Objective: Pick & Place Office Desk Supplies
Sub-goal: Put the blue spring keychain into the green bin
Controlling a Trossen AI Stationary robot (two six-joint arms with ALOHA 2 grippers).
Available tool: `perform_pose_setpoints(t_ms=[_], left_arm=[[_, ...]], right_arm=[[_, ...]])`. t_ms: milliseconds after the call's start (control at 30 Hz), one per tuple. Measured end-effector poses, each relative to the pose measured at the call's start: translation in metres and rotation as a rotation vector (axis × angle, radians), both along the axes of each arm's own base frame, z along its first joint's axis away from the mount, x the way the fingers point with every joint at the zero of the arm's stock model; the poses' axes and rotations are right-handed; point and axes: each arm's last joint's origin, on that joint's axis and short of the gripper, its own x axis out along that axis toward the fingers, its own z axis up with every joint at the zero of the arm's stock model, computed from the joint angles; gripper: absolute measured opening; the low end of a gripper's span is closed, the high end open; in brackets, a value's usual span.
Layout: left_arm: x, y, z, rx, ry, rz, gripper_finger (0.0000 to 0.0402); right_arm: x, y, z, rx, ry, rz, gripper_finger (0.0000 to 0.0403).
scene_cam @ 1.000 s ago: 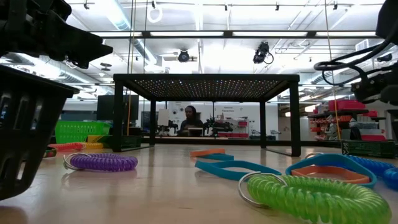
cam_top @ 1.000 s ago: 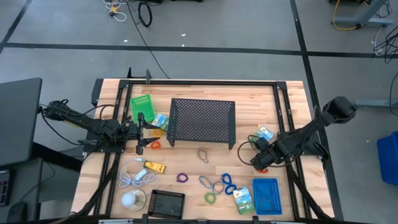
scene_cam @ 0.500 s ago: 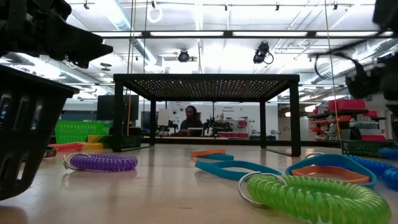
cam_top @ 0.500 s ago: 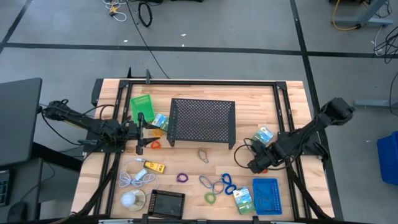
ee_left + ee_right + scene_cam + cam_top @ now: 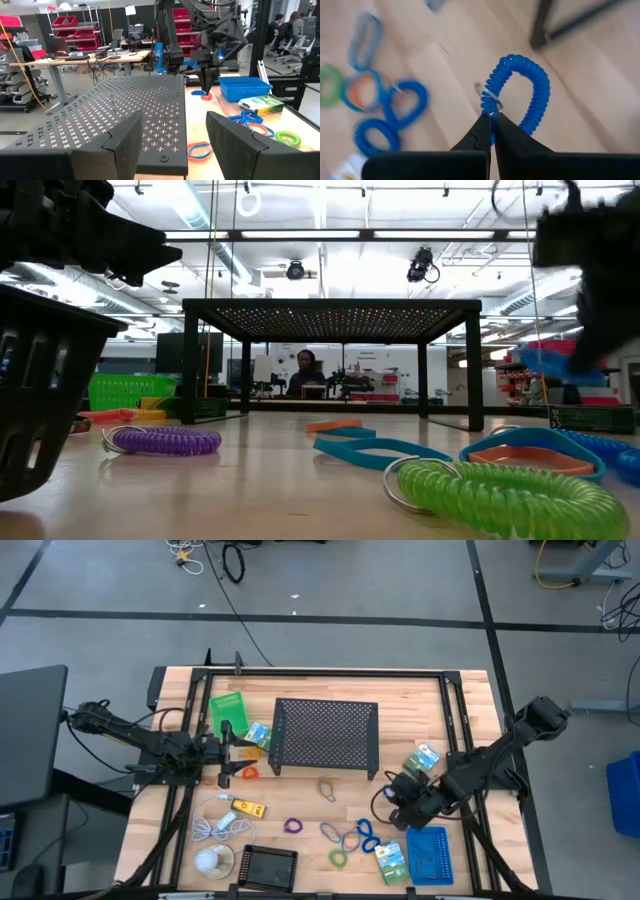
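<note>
My right gripper [image 5: 492,117] hangs above the table's right half [image 5: 393,798], shut on a blue coiled loop [image 5: 540,95]; the left wrist view shows that loop [image 5: 201,92] in it from afar. More loops lie below toward the near edge: blue [image 5: 362,834], green [image 5: 338,858] and purple [image 5: 293,826]. Green-blue packets [image 5: 392,860] [image 5: 427,755], a yellow block [image 5: 248,807], and a blue tray [image 5: 428,853], black tray [image 5: 270,866] and green tray [image 5: 228,705] lie on the table. My left gripper [image 5: 175,145] waits open at the left, level, facing the black mesh stand [image 5: 326,737]. My right gripper pinches the blue loop between its two fingertips at the spot where a small metal ring joins the coil [image 5: 489,104]. The fingers slant down from the table's right. The loop sticks out past the fingertips, lifted clear of the wood.
A white coiled cable [image 5: 222,825] and a white ball [image 5: 210,860] lie at the near left. An orange loop [image 5: 247,772] lies by my left gripper. Bare wood shows between the stand and the loops.
My right gripper has gone toward the table's left and near edges and risen, its wrist rolling. The blue loop now hangs in it off the table, over bare wood.
</note>
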Motion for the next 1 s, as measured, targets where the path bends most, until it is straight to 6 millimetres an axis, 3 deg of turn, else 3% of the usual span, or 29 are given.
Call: perform_pose_setpoints(t_ms=[400, 700, 1000], left_arm=[[-0.001, 0.000, 0.007, -0.011, -0.068, 0.001, 0.0224], [-0.003, -0.002, 0.020, -0.072, -0.204, -0.088, 0.0224], [0.000, 0.001, 0.029, -0.137, -0.311, -0.116, 0.0224]], right_arm=[[0.036, 0.009, 0.041, -0.281, -0.413, 0.128, 0.0006], [0.076, -0.022, 0.066, -0.504, -0.620, 0.148, 0.0006], [0.117, -0.071, 0.062, -0.532, -0.773, 0.236, 0.0006]])
